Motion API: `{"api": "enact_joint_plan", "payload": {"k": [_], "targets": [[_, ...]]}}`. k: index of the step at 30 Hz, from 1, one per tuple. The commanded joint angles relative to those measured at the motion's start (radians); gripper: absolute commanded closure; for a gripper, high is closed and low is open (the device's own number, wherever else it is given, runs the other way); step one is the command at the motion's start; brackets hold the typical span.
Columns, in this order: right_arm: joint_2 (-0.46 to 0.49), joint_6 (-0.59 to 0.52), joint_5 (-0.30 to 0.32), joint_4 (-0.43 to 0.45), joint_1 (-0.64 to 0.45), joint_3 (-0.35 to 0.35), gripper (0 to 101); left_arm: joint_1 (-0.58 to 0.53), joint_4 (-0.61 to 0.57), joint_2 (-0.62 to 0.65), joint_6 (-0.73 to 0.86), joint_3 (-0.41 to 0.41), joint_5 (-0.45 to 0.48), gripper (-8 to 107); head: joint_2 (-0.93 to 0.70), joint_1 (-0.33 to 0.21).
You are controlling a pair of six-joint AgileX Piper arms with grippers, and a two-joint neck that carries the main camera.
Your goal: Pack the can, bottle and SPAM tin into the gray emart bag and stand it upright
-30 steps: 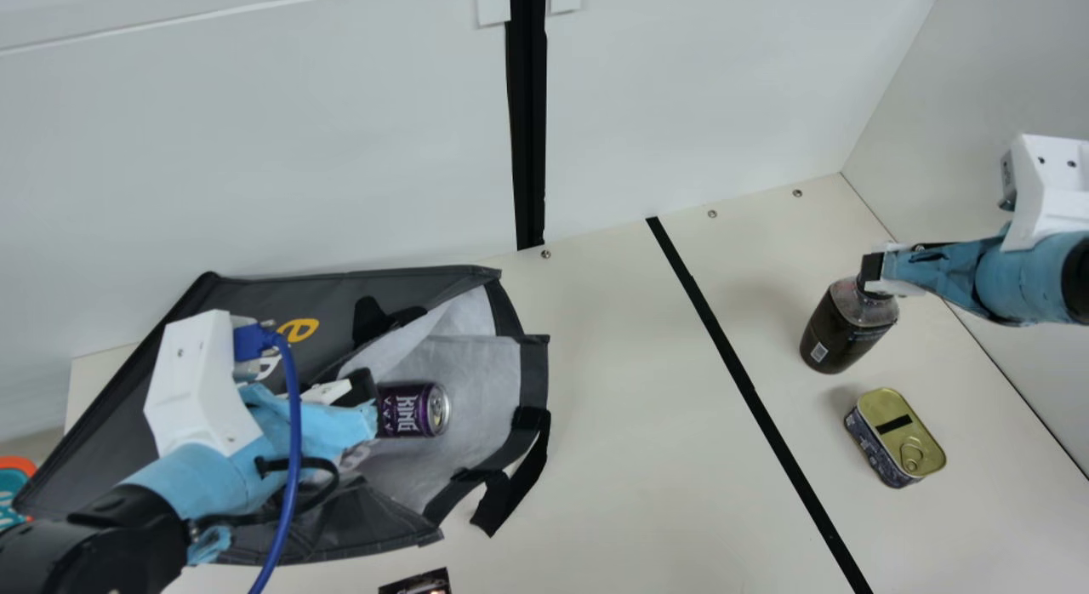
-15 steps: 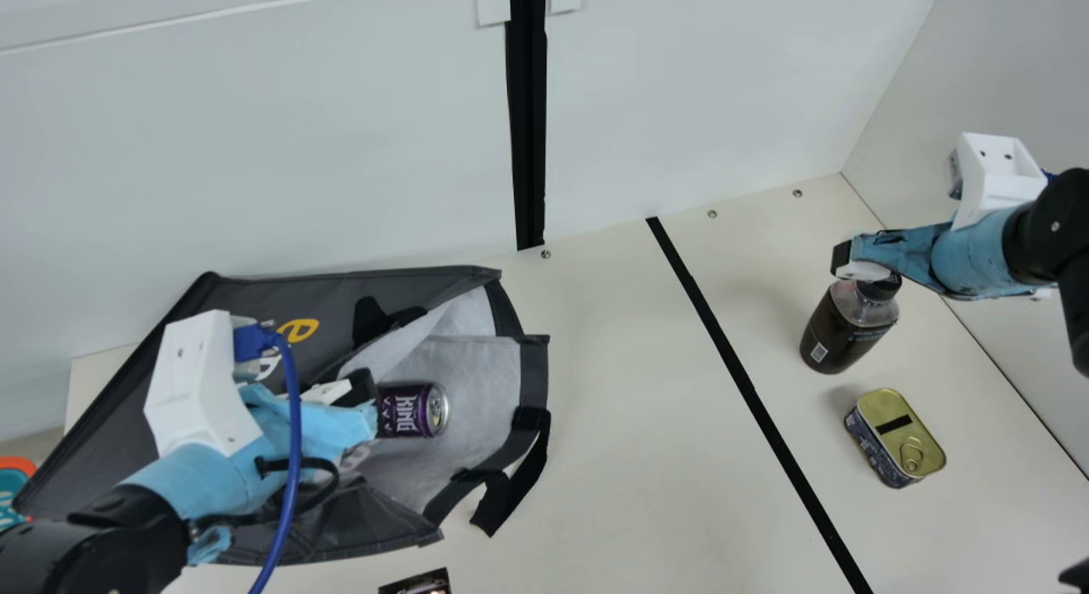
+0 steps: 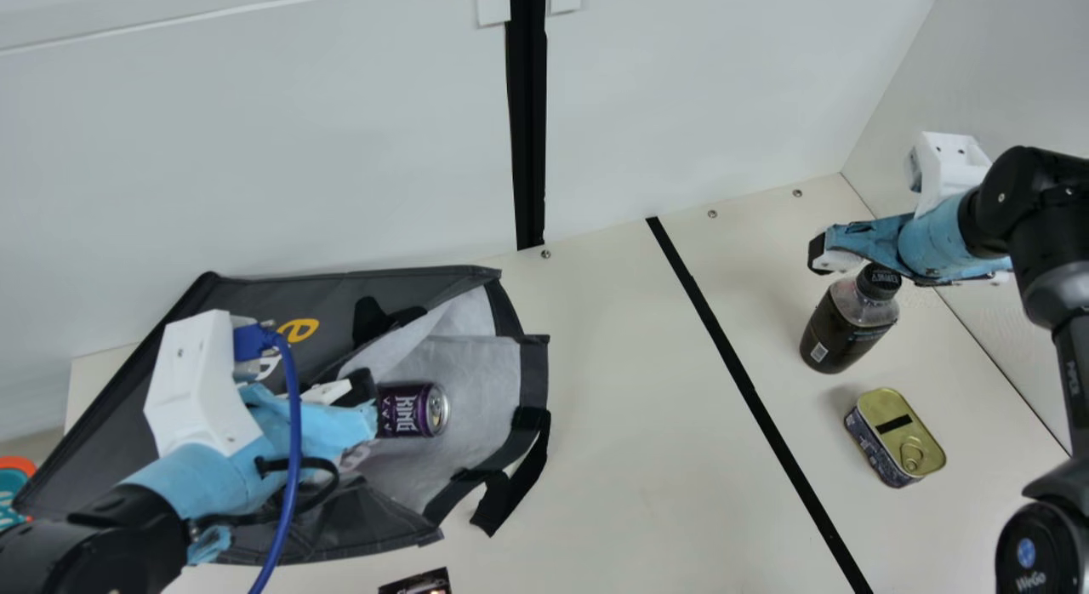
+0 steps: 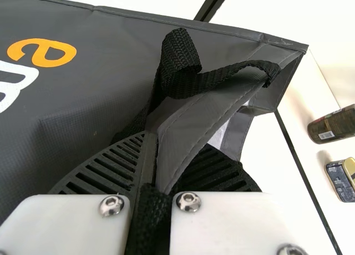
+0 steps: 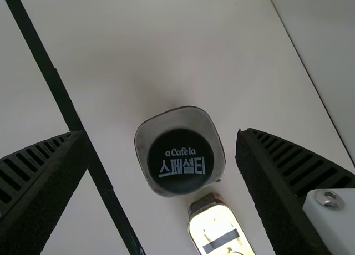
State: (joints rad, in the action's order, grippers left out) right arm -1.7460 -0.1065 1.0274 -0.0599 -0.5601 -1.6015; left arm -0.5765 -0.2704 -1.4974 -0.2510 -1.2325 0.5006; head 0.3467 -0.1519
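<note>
Two of the three goods waited outside the gray emart bag: the bottle stood upright on the table, and the SPAM tin sat lid up just beside it. The can lay on its side in the bag's mouth, against the pale lining. My left gripper was clenched on the folded edge of that mouth, near the black strap; the cloth looked limp, likely to sag if I let go. My right gripper was released, its fingers spread wide on either side of the bottle's cap, touching nothing.

I judged the bottle full, so the heaviest of the lot, with smooth walls that might slip or give a little. The neck just under the cap seemed the firm place to take it, squarely, lest it swing. The tin looked stiff and compact, best pinched across its narrow sides, clear of the ring pull.
</note>
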Motion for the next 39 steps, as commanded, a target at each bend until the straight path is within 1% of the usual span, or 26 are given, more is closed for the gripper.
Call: {"api": "enact_joint_plan", "payload": {"k": [1, 8, 17, 31, 32, 39], "targets": [[-0.012, 0.002, 0.008, 0.004, 0.003, -0.008, 6, 0.000, 0.000, 0.000, 0.000, 0.000, 0.000, 107, 0.002, -0.023], [-0.043, 0.009, 0.028, 0.013, 0.011, -0.030, 6, 0.000, 0.000, 0.000, 0.000, 0.000, 0.000, 107, 0.002, -0.023], [-0.049, 0.016, 0.037, 0.016, 0.014, -0.019, 6, 0.000, 0.000, 0.000, 0.000, 0.000, 0.000, 107, 0.002, -0.023], [-0.038, 0.007, 0.034, 0.010, 0.004, 0.009, 100, 0.000, 0.000, 0.000, 0.000, 0.000, 0.000, 107, 0.002, -0.023], [-0.037, 0.004, 0.033, 0.008, 0.003, 0.009, 101, 0.000, 0.000, 0.000, 0.000, 0.000, 0.000, 107, 0.002, -0.023], [-0.026, -0.024, 0.028, -0.005, 0.001, 0.009, 101, 0.000, 0.000, 0.000, 0.000, 0.000, 0.000, 107, 0.002, -0.023]]}}
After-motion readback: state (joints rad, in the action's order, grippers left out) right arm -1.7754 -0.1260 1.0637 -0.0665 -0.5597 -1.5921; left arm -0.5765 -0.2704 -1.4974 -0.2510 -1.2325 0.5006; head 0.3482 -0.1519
